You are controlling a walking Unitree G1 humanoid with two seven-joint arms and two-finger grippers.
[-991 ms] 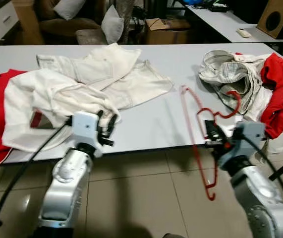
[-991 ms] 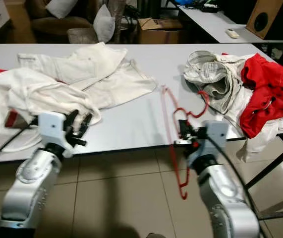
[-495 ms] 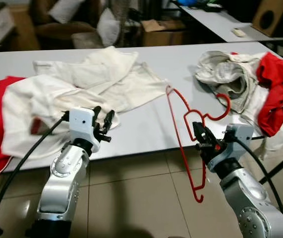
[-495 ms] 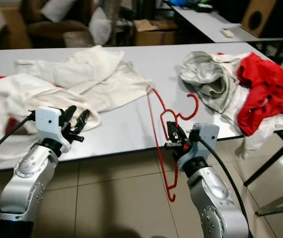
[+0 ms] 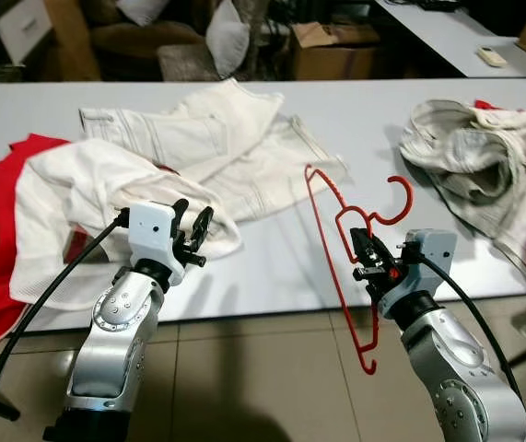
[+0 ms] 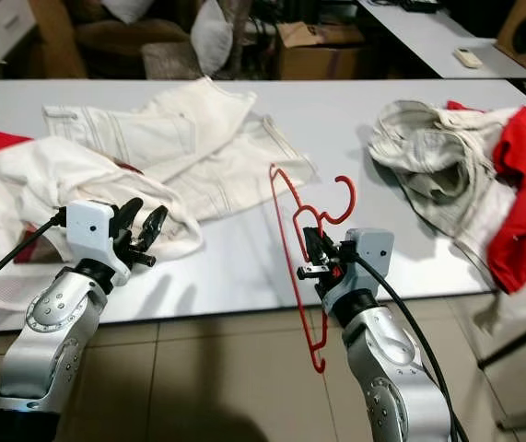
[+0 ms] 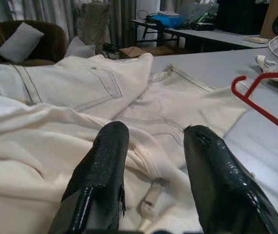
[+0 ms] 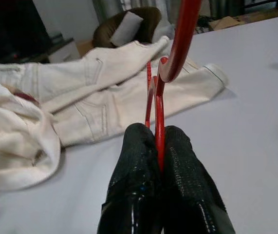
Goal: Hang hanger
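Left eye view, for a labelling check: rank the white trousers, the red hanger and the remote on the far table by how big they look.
1. White trousers, spread widest on the table.
2. Red hanger, held upright in the right gripper, nearer the camera, so it looks larger.
3. Remote, smallest and farthest away.

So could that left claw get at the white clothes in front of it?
Probably yes. The left claw hangs open right at the edge of the white clothes on the table, with nothing between them. The right claw is busy, shut on the red hanger.
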